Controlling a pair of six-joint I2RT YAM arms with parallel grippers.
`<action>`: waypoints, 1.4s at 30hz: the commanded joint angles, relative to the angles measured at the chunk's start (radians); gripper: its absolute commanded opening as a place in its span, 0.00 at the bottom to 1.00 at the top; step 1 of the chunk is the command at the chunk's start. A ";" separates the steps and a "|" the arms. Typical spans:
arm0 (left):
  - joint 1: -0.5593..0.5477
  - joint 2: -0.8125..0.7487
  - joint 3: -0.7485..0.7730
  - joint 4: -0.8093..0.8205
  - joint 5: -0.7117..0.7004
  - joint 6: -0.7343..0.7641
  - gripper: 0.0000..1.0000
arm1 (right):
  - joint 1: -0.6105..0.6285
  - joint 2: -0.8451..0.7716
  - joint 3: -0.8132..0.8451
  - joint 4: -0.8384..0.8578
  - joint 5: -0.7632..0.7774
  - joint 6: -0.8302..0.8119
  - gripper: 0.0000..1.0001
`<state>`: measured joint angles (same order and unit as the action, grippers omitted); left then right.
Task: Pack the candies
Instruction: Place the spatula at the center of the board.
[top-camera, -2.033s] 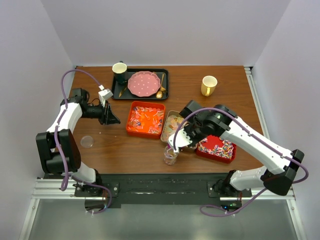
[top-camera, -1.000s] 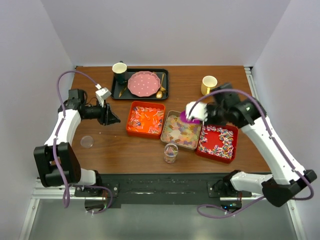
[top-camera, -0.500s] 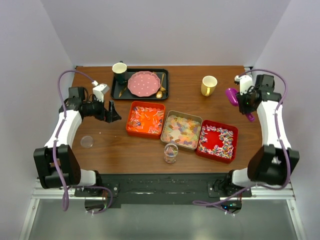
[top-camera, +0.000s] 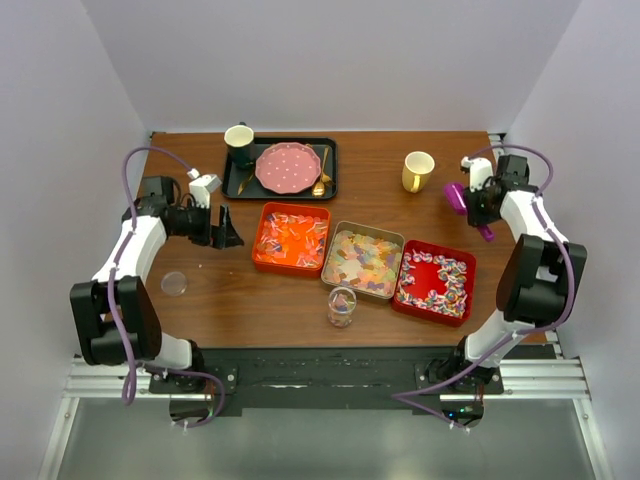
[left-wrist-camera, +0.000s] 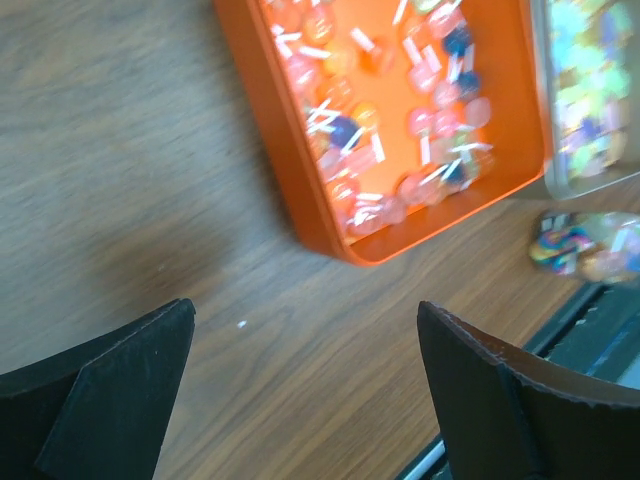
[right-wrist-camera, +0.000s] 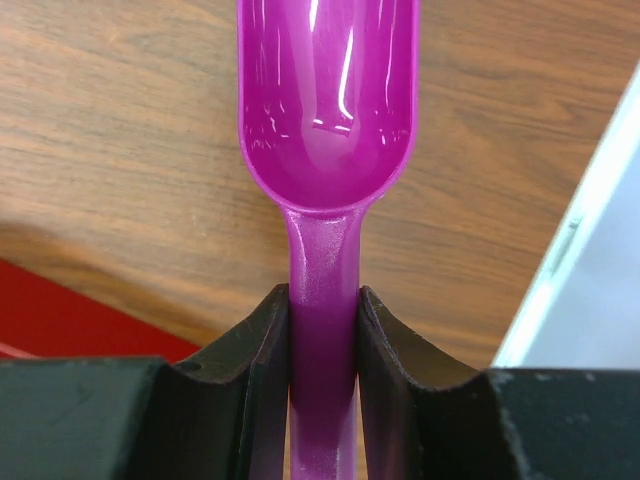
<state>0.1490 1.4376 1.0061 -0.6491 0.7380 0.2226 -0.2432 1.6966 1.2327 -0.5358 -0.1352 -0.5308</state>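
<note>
Some candies in jar; left pincer (left-wrist-camera: 305, 345) wide, empty; right pincer (right-wrist-camera: 322, 335) tight on scoop (right-wrist-camera: 325, 100).

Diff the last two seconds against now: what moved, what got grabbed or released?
The right gripper, shut on the purple scoop throughout, swung from over the jar to the table's far right edge. The left gripper opened wide beside the orange tray, holding nothing. The candies, jar and black tray stayed put.
</note>
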 joint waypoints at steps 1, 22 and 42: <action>-0.009 -0.003 0.077 -0.069 -0.171 0.099 0.96 | -0.005 0.023 -0.051 0.128 -0.043 0.003 0.03; 0.072 -0.037 0.063 -0.165 -0.525 0.417 1.00 | -0.016 -0.066 -0.087 -0.009 -0.135 -0.005 0.71; 0.478 -0.154 -0.017 -0.353 -0.346 0.748 1.00 | 0.114 -0.233 0.187 -0.358 -0.489 0.077 0.99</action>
<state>0.6262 1.3361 1.0164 -1.0332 0.2584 0.9432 -0.1864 1.4200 1.3209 -0.7948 -0.5720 -0.4606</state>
